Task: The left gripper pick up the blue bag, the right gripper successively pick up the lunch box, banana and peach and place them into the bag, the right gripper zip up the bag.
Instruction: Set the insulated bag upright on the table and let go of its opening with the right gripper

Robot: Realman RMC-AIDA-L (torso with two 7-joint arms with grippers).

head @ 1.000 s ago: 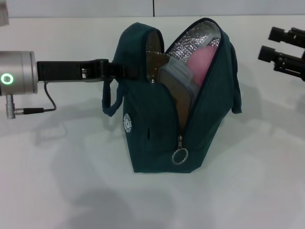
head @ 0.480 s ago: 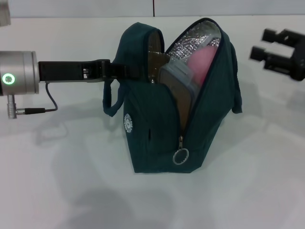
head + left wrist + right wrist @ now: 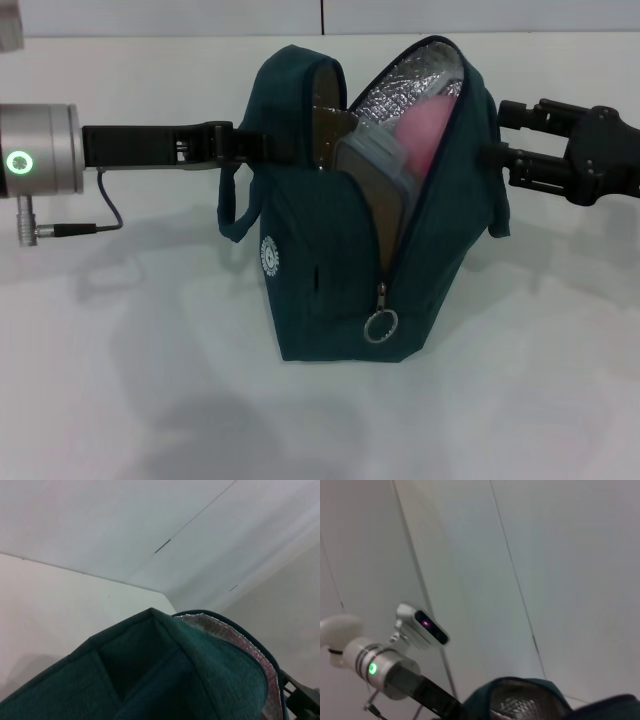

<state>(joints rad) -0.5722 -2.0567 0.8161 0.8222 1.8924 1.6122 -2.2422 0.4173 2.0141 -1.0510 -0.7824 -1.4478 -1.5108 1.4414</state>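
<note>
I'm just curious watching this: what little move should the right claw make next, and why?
Probably lower toward the zipper ring. The bag is still open with the peach and lunch box inside, held by the left gripper; the open right gripper is beside its top.

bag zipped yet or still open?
Open. The blue bag gapes at the top, foil lining, lunch box and peach visible; the ring pull sits low on the zipper.
</note>
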